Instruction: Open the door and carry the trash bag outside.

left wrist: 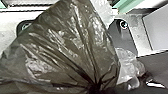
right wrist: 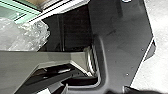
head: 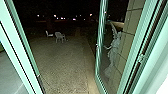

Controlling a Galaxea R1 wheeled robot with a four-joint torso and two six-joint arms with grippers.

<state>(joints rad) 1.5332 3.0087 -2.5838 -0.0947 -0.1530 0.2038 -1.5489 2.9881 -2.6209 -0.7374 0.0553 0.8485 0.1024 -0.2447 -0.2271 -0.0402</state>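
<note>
An open glass door leaf (head: 100, 47) with a pale green frame stands swung outward on the right side of the head view. Green frame posts rise on both sides of the doorway. In the left wrist view the dark, shiny trash bag (left wrist: 67, 42) spreads wide, and its folds draw together at the gathered neck, where my left gripper (left wrist: 94, 88) is shut on it. A clear, crinkled part of plastic (left wrist: 127, 62) lies beside the dark film. Similar clear plastic (right wrist: 22, 35) shows in the right wrist view, near the robot's dark base plate.
Beyond the doorway lies a paved yard (head: 62, 65) in the dark, with white chairs (head: 59, 36) farther out and small lights in the distance. A pale statue (head: 113, 53) stands behind the door glass, near a tiled wall (head: 124, 42).
</note>
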